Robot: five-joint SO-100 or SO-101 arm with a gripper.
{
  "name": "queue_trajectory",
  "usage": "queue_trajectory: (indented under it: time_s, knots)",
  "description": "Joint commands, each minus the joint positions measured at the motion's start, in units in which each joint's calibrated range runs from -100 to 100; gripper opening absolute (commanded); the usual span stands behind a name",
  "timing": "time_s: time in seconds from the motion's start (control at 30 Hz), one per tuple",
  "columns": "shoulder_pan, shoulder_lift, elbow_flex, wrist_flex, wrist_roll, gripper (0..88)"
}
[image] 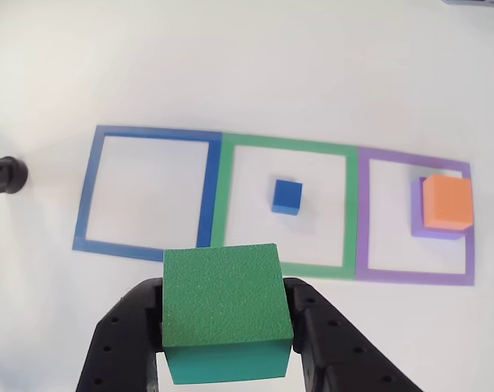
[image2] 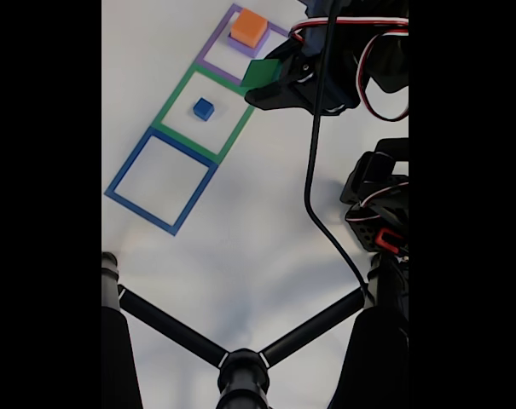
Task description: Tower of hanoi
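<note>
The gripper (image: 227, 327) clamps the green block (image: 226, 314) between its two black fingers, lifted off the white table (image: 247, 65).

In the other view the green block sits at 6 o'clock; the blue cube (image: 287, 197) rests inside the green frame (image: 284, 147) at centre; at 3 o'clock the orange block (image: 447, 201) lies on the purple block (image: 416, 220) within the purple frame (image: 416, 157); the blue frame (image: 149, 133) lies at 9 o'clock; in the fixed view the held green block (image2: 260, 73) hangs just beside the green frame's (image2: 174, 103) 2 o'clock corner.
</note>
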Motion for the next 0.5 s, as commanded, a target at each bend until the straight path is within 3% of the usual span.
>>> queue_trajectory:
  time_s: [0.0,0.17,0.47]
  knots:
    - [-2.64,-1.17,-0.15,-0.18,0.59,6.4]
    - [-5.62,-2.37,5.03,-3.66,0.59,6.6]
    - [-9.96,-11.5,35.83,-27.7,0.59,7.1]
